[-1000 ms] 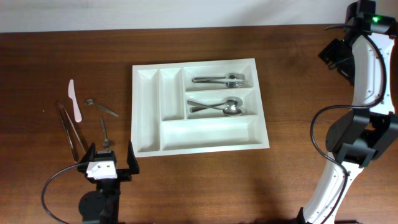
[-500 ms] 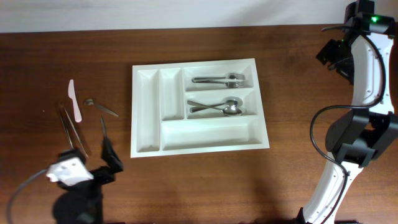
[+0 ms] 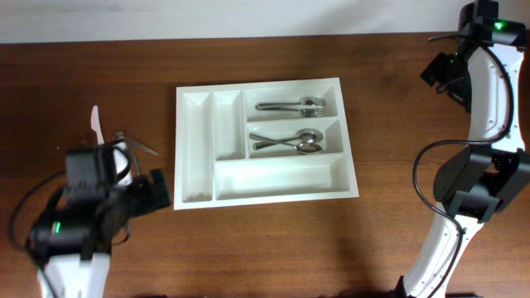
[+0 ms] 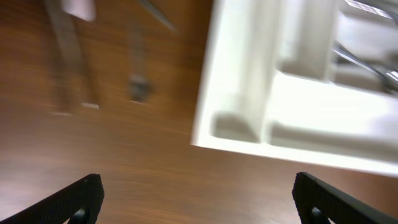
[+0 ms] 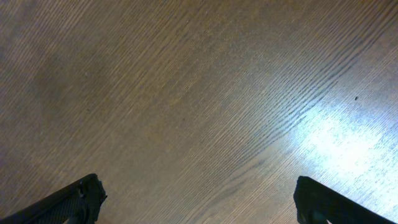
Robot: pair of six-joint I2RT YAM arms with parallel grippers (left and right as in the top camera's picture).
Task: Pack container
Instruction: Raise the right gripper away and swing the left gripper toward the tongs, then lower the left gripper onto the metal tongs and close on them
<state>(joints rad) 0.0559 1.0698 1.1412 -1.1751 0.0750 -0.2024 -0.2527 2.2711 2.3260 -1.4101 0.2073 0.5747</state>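
The bench (image 3: 273,248) carries the container (image 3: 277,176) at its middle, with forks and spoons in 2 of its 5 compartments. The left tool (image 4: 199,193), jaws spread wide and empty, hangs near the container's near-left corner. The right tool (image 5: 196,193), likewise released, is over bare wood well apart at the far right. Loose pieces lie left of the container and ahead-left of the left tool, a white knife (image 3: 95,122) running lengthwise away from it and a small spoon (image 3: 142,148). The left arm is judged nearer.
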